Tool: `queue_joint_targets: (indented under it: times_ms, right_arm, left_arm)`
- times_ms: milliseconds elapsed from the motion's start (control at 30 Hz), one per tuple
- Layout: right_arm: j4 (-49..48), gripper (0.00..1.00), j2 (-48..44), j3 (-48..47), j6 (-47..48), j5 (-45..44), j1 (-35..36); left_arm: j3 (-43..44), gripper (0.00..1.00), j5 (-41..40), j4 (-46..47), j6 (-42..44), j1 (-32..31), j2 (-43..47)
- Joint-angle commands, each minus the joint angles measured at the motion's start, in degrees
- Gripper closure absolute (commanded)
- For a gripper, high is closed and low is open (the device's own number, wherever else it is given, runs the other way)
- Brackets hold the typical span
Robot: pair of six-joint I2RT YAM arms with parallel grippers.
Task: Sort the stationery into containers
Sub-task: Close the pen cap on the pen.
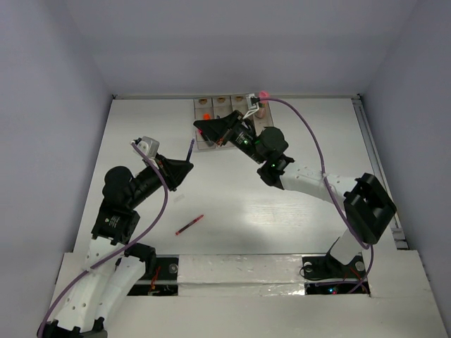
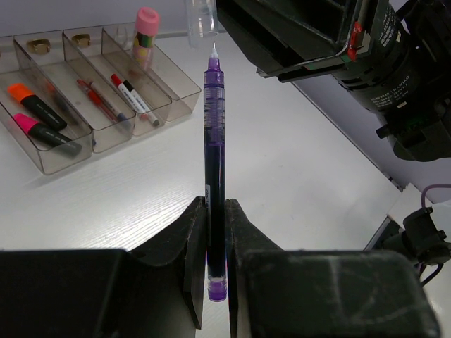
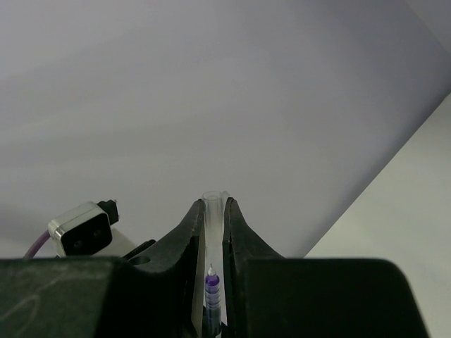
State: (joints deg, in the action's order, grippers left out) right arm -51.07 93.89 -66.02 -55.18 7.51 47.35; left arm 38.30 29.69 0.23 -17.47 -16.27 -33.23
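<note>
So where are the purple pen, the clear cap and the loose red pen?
purple pen (image 2: 215, 155), left wrist view, mid-barrel.
clear cap (image 3: 213, 224), right wrist view, upper tube.
red pen (image 1: 189, 224), top view, middle of barrel.

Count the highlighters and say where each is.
2. The orange-capped highlighter and the pink-capped highlighter lie side by side in the leftmost bin. Others may be hidden.

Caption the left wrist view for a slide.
Left hand grips a purple pen, tip aimed at a clear cap; four partly filled bins stand at left.
</note>
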Motion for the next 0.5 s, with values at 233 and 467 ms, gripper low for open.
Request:
queue_joint_targets:
  times_ms: [233,467]
  right_arm:
    - [-4.0,1.0,-2.0,-1.0,2.4,-1.2,0.5]
    - [-3.9,1.0,-0.7,-1.0,2.6,-0.5,1.7]
  left_arm:
    - [0.5,1.0,0.5,3.3,-0.2,0.4,0.8]
    - [0.5,1.0,0.5,3.2,-0.2,0.4,0.5]
